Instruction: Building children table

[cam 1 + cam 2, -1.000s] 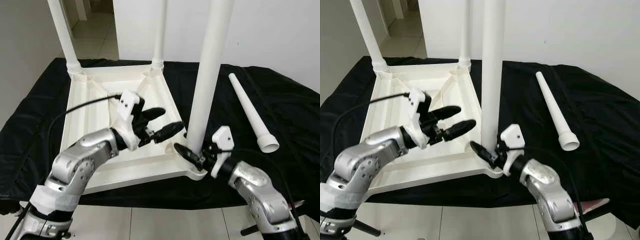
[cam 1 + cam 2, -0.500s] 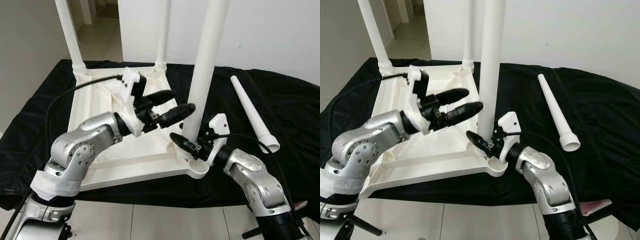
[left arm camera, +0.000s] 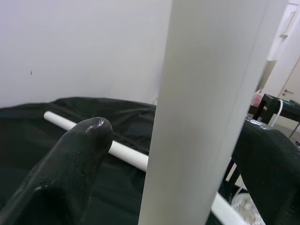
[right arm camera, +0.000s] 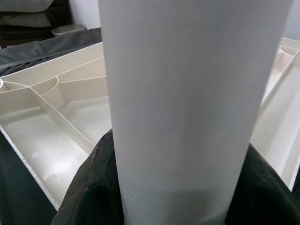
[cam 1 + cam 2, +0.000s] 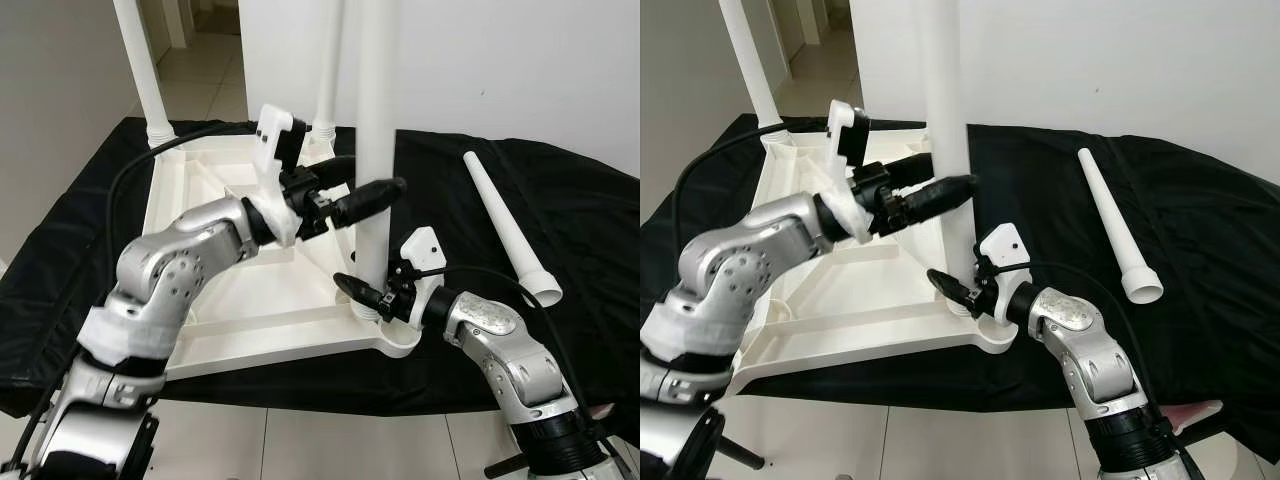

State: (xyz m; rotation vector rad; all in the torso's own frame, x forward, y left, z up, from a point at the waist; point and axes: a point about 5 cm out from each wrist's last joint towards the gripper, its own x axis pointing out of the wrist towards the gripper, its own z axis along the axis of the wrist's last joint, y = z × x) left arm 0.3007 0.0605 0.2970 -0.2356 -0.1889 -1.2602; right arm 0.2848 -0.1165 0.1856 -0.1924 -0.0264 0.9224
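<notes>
The white plastic children's table top (image 5: 215, 300) lies upside down on a black cloth-covered surface (image 5: 480, 220); its ribbed underside forms shallow compartments with nothing loose in them. Three white tapered plastic legs stand upright in its corner sockets: two far legs (image 5: 140, 60) and one near white leg (image 5: 375, 120). A fourth loose white plastic leg (image 5: 505, 225) lies flat on the cloth, well apart from both grippers. Behind are a white wall (image 5: 520, 60) and a tiled floor (image 5: 215, 75).

The right gripper (image 5: 368, 297) sits at the base of the near leg, just above its socket, fingers clenched around the leg. The left gripper (image 5: 362, 192) is higher on the same leg; its black fingers (image 3: 79, 154) straddle the shaft with gaps visible, released.
</notes>
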